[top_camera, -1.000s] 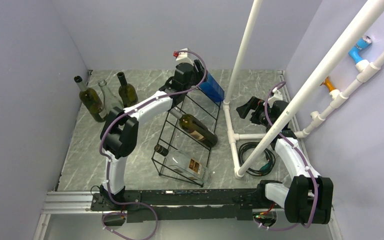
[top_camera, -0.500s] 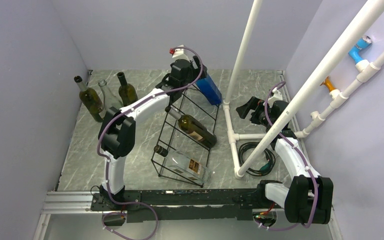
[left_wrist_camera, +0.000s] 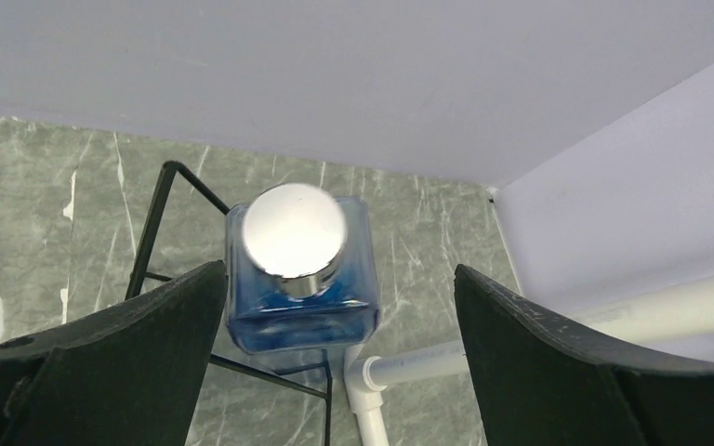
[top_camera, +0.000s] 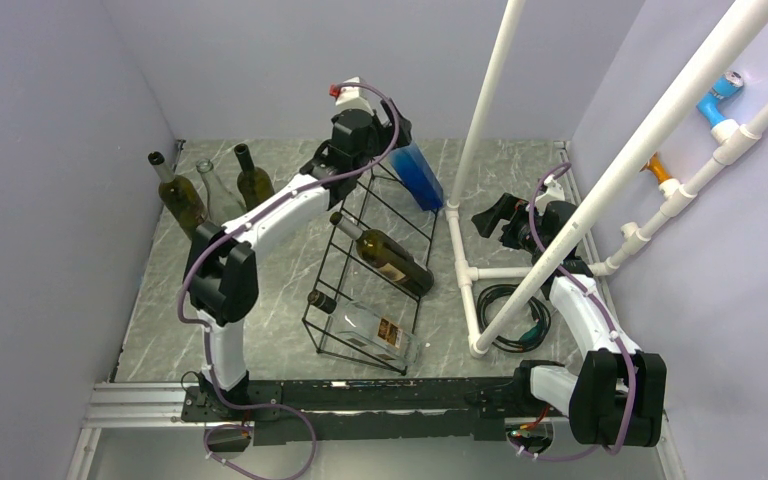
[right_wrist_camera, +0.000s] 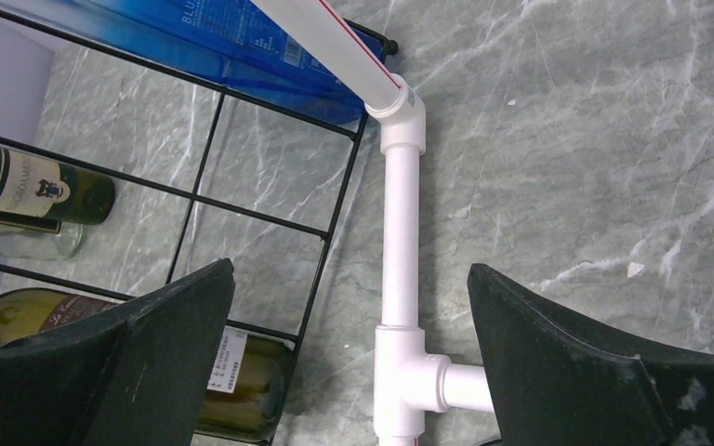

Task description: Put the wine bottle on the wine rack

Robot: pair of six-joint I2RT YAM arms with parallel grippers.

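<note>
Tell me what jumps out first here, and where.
A blue bottle with a silver cap leans in the far end of the black wine rack, the left gripper by its cap, jaws wide apart. Two more bottles lie in the rack; three bottles stand upright at the table's far left.

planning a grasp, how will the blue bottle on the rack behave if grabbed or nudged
The blue bottle probably won't roll: its body looks square-sided. It looks like smooth glass, so likely slippery and breakable. Its shiny cap seems a poor grip.
</note>
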